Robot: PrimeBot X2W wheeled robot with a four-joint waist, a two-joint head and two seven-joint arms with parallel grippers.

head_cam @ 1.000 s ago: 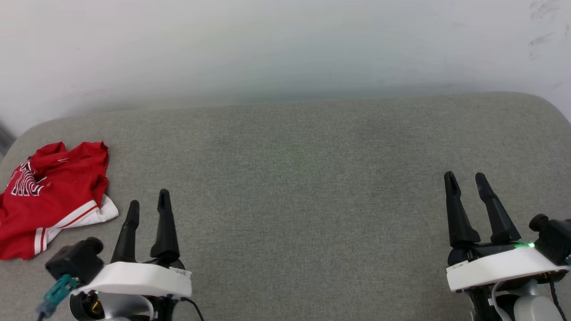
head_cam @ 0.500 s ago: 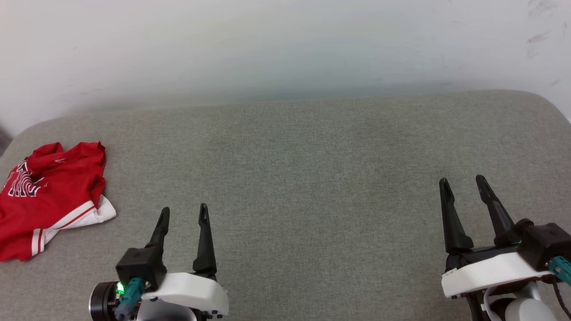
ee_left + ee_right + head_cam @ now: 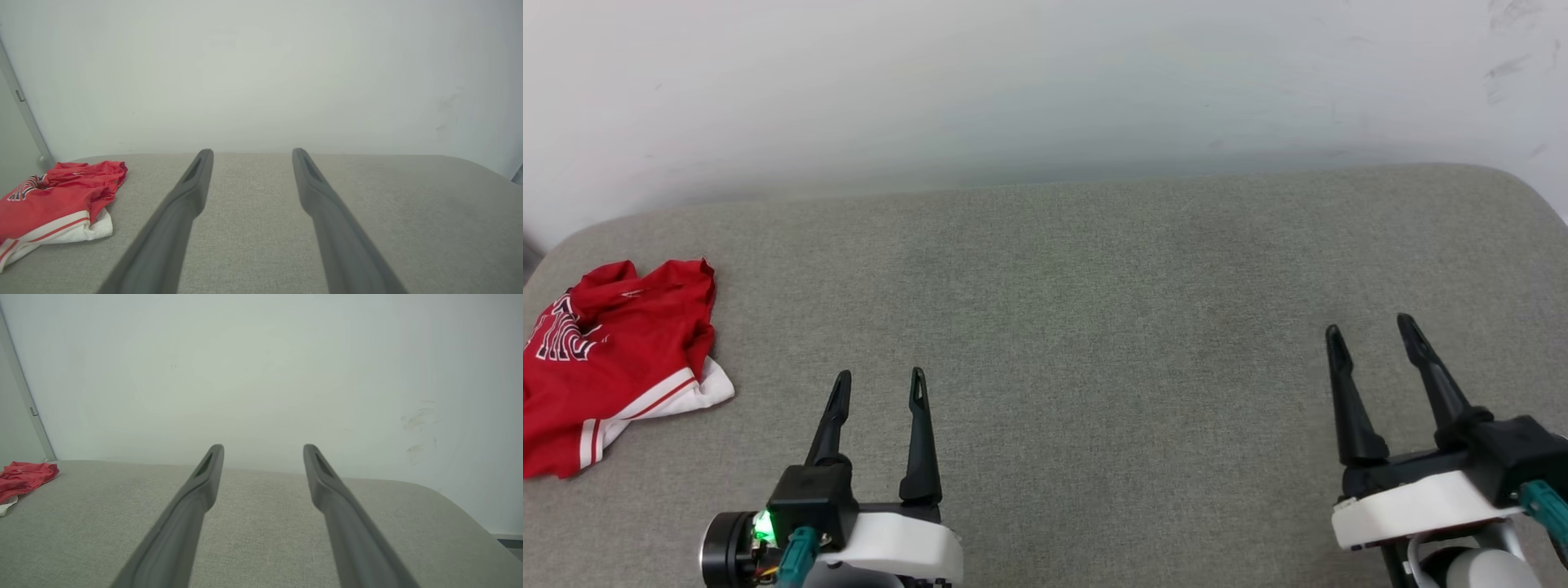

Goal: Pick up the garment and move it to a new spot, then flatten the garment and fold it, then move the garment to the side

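Red with a white, stripe-trimmed sleeve, the garment (image 3: 613,359) lies crumpled at the left edge of the grey fabric surface (image 3: 1094,327), near its far left corner. My left claw (image 3: 880,377) is near the front edge, apart from the garment, fingers spread and empty. My right claw (image 3: 1370,325), also spread and empty, is toward the right edge.

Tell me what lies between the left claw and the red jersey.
Nothing but bare grey cushion separates the left claw from the red jersey; the head view shows it, as does the left wrist view.
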